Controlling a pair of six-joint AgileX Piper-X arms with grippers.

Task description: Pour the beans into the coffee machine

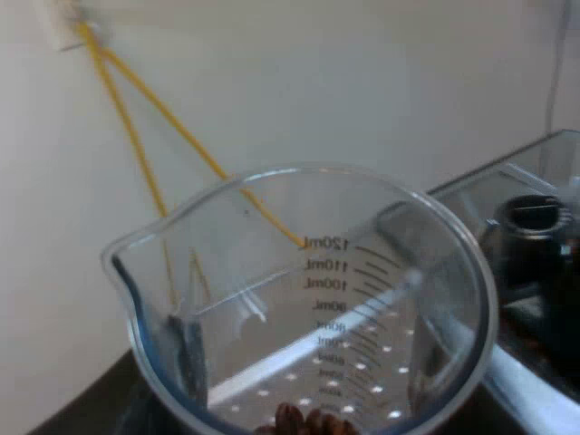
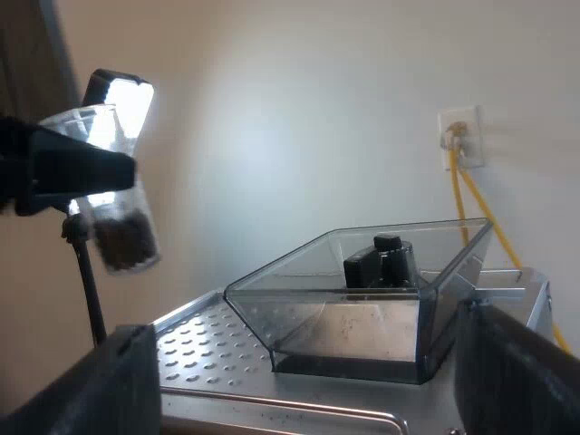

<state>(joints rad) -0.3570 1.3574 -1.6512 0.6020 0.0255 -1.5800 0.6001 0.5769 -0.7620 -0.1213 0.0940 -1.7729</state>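
A clear measuring glass (image 1: 308, 299) with ml marks sits close before my left wrist camera, with brown beans (image 1: 304, 421) at its bottom. A dark finger (image 1: 188, 358) presses on its wall. In the right wrist view my left gripper (image 2: 86, 168) is shut on the glass (image 2: 118, 213), which hangs nearly upright, higher than the hopper's rim and apart from it. The beans (image 2: 125, 240) fill its lower part. The clear hopper (image 2: 362, 299) stands open on the espresso machine's perforated metal top (image 2: 199, 353), with a black knob (image 2: 385, 258) inside. My right gripper (image 2: 317, 385) is open, low before the hopper.
A wall socket (image 2: 459, 136) with yellow cables (image 2: 471, 204) is on the wall behind the hopper. A bright lamp (image 2: 122, 95) on a thin stand rises behind the held glass. The hopper's rim (image 1: 507, 177) lies beyond the glass.
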